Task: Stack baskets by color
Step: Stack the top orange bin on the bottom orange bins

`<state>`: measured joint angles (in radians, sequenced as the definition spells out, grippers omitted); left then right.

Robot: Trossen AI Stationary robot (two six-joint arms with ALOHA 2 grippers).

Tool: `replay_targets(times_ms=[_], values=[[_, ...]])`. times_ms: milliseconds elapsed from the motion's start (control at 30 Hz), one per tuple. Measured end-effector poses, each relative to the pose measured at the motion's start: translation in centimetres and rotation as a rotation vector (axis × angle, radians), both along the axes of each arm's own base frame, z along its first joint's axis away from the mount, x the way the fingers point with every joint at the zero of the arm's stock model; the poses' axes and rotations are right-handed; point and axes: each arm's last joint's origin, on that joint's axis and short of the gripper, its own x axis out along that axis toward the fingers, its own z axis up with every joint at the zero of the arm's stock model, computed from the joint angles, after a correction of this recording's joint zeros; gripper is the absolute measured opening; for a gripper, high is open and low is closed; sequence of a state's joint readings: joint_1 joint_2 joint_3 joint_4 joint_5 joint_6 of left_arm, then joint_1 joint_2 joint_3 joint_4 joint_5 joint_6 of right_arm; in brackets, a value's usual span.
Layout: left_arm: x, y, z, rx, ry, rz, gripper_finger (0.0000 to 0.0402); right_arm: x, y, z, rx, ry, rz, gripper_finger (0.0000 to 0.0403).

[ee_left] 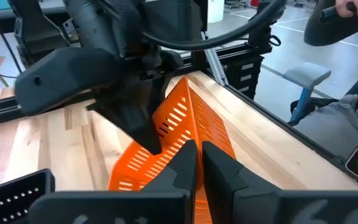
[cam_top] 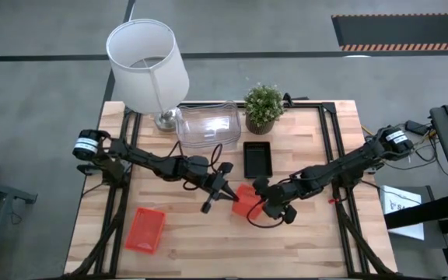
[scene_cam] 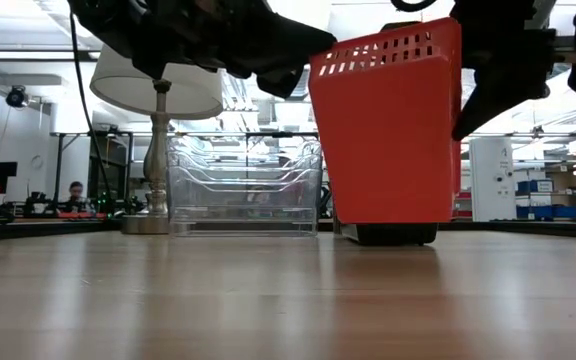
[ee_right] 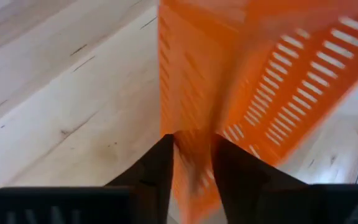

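Lifted off the table (cam_top: 302, 249) just below the black basket (cam_top: 257, 159), the red basket (cam_top: 246, 201) is mid-handover: left pincer (cam_top: 230, 194) clamped on its rim, right pincer (cam_top: 260, 204) parting, rim between its fingers.

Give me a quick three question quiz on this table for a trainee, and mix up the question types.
1. Which basket is up off the table? A) clear B) black C) red
2. True or false: a second red basket lies flat on the table.
3. How many black baskets show in the high view?
Key:
1. C. The lifted red basket hangs between the left tool and the right tool.
2. True.
3. One: the black basket by the plant.
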<state>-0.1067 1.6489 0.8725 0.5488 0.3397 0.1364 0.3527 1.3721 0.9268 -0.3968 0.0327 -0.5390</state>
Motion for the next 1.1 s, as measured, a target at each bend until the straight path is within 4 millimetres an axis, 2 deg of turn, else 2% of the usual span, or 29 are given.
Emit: replay_targets(times_ms=[133,233,767,933,1100], values=[[0.0,-0.3,0.0,-0.001,0.0,-0.009,0.0,-0.2,-0.1,0.4,0.032,-0.002,-0.041,0.0129],[-0.1,-0.4,-0.1,0.004,0.005,-0.013,0.0,-0.5,-0.2,1.0,0.07,-0.007,-0.078,0.0143],[-1.2,-0.8,-2.5,0.075,0.231,-0.043,0.0,-3.3,-1.1,6.2,0.28,-0.16,-0.192,0.0122],[-1.2,-0.8,-2.6,0.077,0.241,-0.044,0.0004,-3.5,-1.0,5.3,0.34,-0.217,-0.177,0.0104],[-1.4,-0.7,-2.9,0.084,0.277,-0.041,0.004,-3.7,-1.0,3.7,0.372,-0.241,-0.166,0.0086]])
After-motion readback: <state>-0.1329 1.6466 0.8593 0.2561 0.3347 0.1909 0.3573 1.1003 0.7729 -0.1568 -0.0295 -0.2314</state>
